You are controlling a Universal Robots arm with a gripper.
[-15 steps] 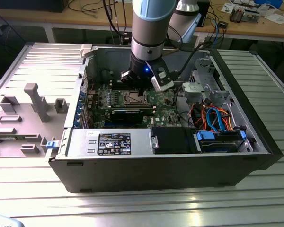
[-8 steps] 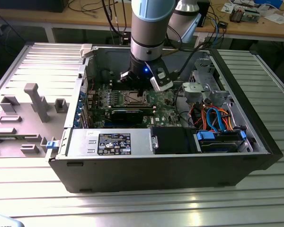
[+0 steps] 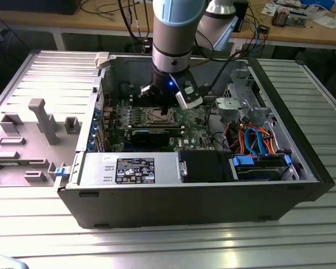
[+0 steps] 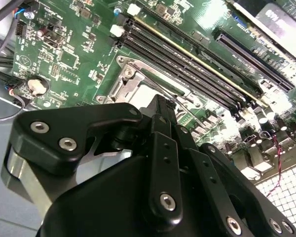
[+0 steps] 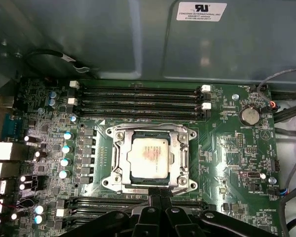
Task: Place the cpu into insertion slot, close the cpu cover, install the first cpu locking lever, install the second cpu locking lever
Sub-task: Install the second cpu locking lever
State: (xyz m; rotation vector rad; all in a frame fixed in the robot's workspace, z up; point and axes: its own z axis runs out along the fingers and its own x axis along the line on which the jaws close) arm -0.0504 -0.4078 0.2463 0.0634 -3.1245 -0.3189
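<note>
**CPU seated, cover down, gripper at socket edge**

The cpu (image 5: 147, 157) lies flat in the insertion slot (image 5: 119, 178), center of the first wrist view, its tan top showing through the window of the cpu cover (image 5: 182, 160). The cover lies down over the chip's edges, prob. to hold it in place. The gripper (image 5: 157, 201) is at the frame's lower middle, tips together at the socket's edge, fingers closed w/ nothing between them. In the exterior view it (image 3: 163, 107) hangs over the motherboard (image 3: 193, 120), center of frame.
</note>
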